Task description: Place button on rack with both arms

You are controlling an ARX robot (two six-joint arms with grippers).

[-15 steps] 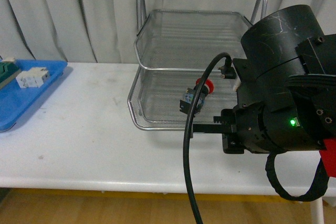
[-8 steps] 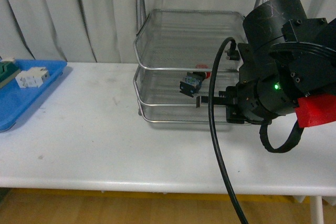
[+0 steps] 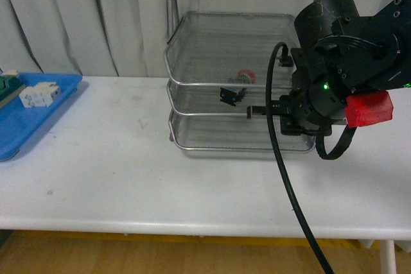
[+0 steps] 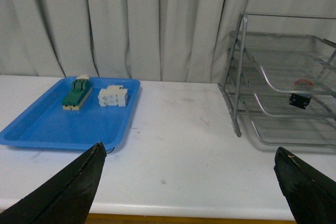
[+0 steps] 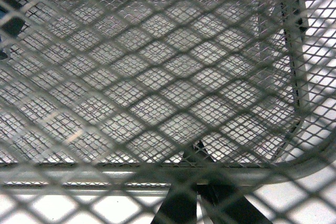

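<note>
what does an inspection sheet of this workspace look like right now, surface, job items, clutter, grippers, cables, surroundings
surface: white table, a few small dark marks on it.
job's things: button lies in the middle tier of the silver wire rack, red cap toward the back.
clutter: blue tray at the table's left end, holding a green-and-cream switch and a white block.
grippers: left gripper open and holding nothing, fingers spread wide above the table. right gripper at the rack's front right; it is shut, and the wrist view is filled by mesh.
cables: black cable loops from the right arm down past the table edge.
surroundings: pale curtain behind, wooden floor below.
</note>
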